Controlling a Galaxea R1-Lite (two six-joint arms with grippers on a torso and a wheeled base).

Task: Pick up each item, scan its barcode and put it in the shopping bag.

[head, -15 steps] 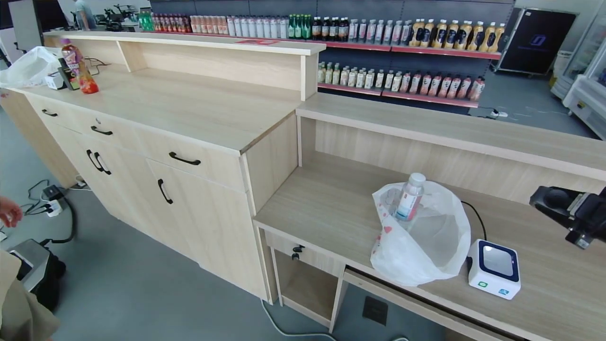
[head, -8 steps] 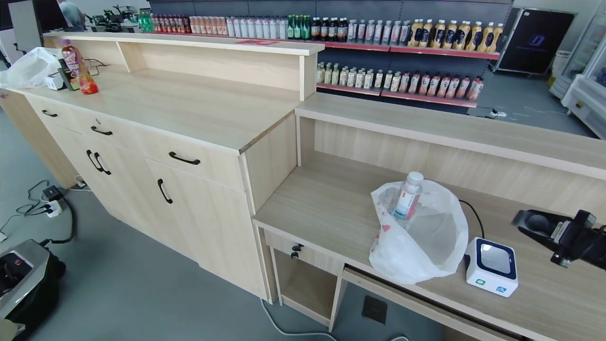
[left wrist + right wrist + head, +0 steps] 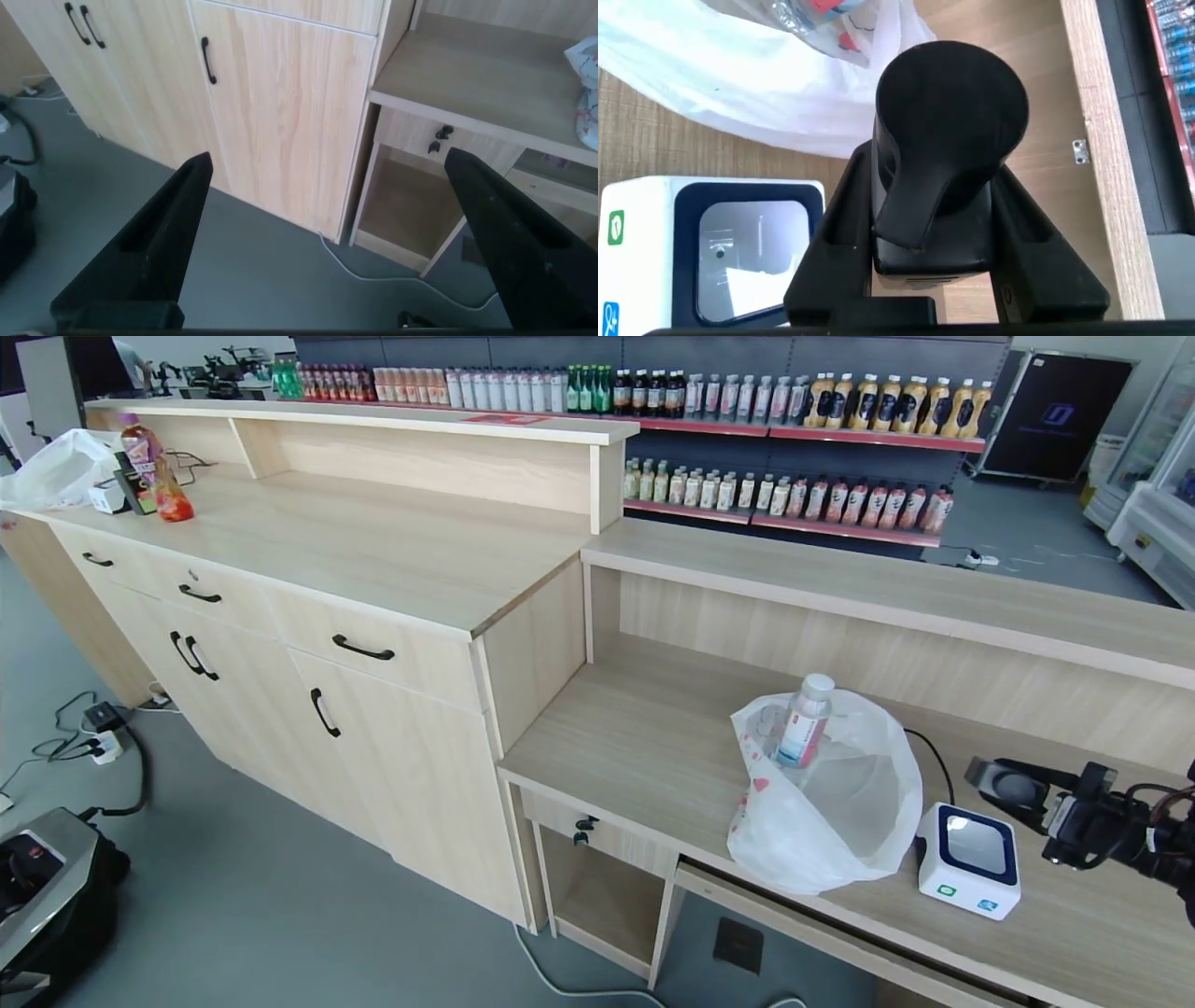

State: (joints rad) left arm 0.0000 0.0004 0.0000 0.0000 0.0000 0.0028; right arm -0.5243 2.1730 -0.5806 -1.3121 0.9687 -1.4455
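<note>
Right wrist view: the right gripper point(image 3: 1008, 786) has its fingers point(image 3: 1036, 252) closed on a black item point(image 3: 948, 103) with a rounded head. The item is pinched between the fingers and projects past their tips. In the head view the right arm enters from the right edge, lies roughly level and points toward the robot's left, above the lower desk point(image 3: 644, 737). The held item hangs just beside the scanner point(image 3: 971, 863), a white box with a dark-framed window facing upward, and is clear of it. On the scanner's left, close to it, slumps the shopping bag point(image 3: 831, 803), white and translucent with its mouth open. A bottle point(image 3: 805, 721) with a white cap stands inside the bag, slightly tilted. A dark cable point(image 3: 938, 761) runs along the desk behind the bag to the scanner.

Left wrist view: the left gripper point(image 3: 327, 161) has its fingers point(image 3: 140, 261) spread wide with nothing between them. It hangs above the grey floor point(image 3: 243, 271), facing a cabinet door point(image 3: 290, 103) and the open recess point(image 3: 402, 210) under the desk.
</note>
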